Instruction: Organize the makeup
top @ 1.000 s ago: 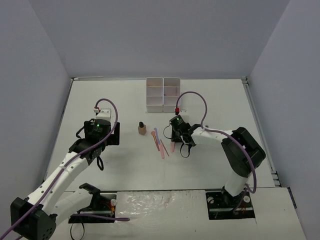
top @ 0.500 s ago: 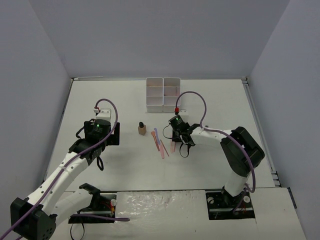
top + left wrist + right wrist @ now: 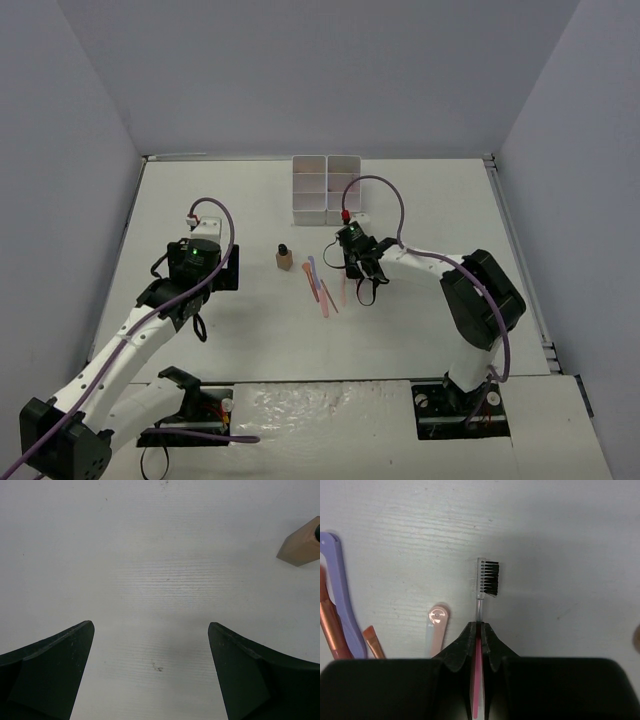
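- Pinched tight between the black fingers of the right gripper (image 3: 478, 626): a slim pink-handled brow brush (image 3: 487, 577) with a clear neck and black bristles, its head pointing away over the white table (image 3: 200, 200). Whether it is lifted off the surface cannot be told.
- Just left of it in the wrist view, loose on the table, lie a pale pink round-tipped stick (image 3: 437, 625), a lilac plastic stick (image 3: 342, 605) and a copper-coloured stick (image 3: 329, 625).
- Nearby, between the two arms, a tan bottle with a black cap (image 3: 284, 257) stands upright.
- Farther back sits the white gridded compartment box (image 3: 326, 187), apart from the held brush.
- Off to the side, the left gripper (image 3: 151, 625) hangs spread wide above the table, holding nothing.
- Risk, as an onlooker reckons it: the thin handle is held only at the fingertips. It could swivel or slip on the way, or the long shaft could catch a cell wall and tip out.
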`<state>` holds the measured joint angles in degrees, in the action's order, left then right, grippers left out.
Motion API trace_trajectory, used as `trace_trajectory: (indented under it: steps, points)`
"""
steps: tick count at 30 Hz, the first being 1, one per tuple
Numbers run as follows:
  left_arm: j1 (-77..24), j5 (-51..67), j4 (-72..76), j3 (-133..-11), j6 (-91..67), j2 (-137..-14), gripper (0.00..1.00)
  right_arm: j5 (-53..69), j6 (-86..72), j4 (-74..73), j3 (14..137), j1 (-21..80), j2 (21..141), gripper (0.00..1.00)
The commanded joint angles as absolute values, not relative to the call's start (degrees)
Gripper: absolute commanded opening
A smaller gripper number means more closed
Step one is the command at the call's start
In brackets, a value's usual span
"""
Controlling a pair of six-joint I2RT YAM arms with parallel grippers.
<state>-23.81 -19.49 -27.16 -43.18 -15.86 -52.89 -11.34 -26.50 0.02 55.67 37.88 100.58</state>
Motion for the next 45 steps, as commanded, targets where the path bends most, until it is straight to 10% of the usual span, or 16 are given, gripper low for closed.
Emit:
trace_trajectory:
  steps: [1,21,45]
  points:
    - [-23.4,-20.0,-25.5,-44.7,-15.8,-51.9,0.97,-11.4,-12.0,-1.4,65.6,36.9,94.0,0.0]
    - [-23.4,-20.5,-25.1,-44.2,-15.8,-52.4,0.97,33.7,28.6,26.6,86.9,21.1,105.1,0.0]
    - [-23.4,-22.8,-25.7,-44.2,-15.3,-54.2,0.97,45.4,33.8,39.3,91.2,16.5,120.5,0.01]
